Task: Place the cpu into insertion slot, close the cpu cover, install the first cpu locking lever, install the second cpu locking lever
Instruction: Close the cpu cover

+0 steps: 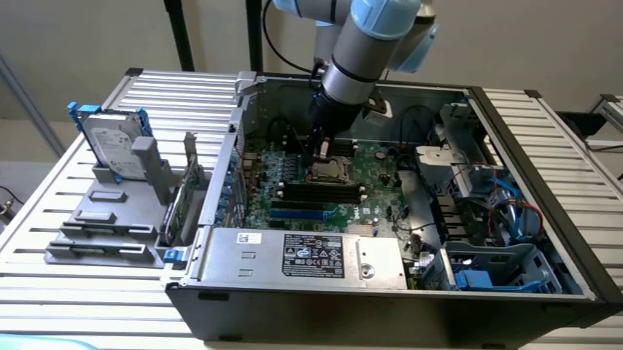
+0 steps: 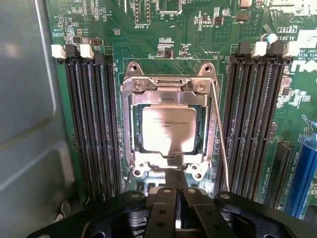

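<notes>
The cpu [image 2: 168,129], a pale square chip, lies flat in the insertion slot [image 2: 134,134] on the green motherboard. The silvery cpu cover [image 2: 168,88] lies down over it, framing the chip's face. A thin wire locking lever [image 2: 221,144] runs along one side of the socket, standing slightly off it. My gripper [image 2: 176,181] is shut, its fingers pressed together with nothing seen between them, the tips just at the socket's edge opposite the cover's hinge. In the exterior view the gripper [image 1: 320,152] hangs inside the open computer case, right over the socket [image 1: 331,172].
Long black memory slots [image 2: 94,124] flank the socket on both sides. The power supply [image 1: 306,257] sits along the case's front, with cables and drive cages [image 1: 486,211] at the exterior view's right. A hard drive [image 1: 115,149] and grey fixtures stand outside the case on the slatted table.
</notes>
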`<state>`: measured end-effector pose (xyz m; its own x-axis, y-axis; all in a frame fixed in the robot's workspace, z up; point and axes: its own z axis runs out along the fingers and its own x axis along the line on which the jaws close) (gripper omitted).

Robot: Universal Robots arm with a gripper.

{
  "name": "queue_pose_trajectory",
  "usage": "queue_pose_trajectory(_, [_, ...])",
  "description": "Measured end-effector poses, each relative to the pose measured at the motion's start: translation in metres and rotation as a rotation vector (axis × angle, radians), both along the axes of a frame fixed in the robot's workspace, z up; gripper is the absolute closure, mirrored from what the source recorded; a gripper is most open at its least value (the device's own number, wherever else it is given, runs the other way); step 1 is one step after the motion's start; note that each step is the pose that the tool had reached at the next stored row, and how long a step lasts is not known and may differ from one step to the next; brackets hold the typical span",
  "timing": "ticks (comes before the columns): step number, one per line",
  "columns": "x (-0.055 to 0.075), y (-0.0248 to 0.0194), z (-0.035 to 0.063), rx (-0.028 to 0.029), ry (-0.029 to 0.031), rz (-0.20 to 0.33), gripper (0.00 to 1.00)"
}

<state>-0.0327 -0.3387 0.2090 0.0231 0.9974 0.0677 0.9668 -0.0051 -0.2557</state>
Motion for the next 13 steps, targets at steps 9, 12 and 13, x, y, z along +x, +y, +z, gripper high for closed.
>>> queue_pose_trajectory(9, [-0.02, -0.0071, 0.0019, -0.0002, 0.0023, 0.0, 0.89])
queue_pose_trajectory(12, [-0.024, -0.007, 0.0026, 0.0, 0.0022, 0.0, 0.89])
queue_pose_trajectory(13, [-0.024, -0.007, 0.0026, 0.0, 0.0022, 0.0, 0.89])
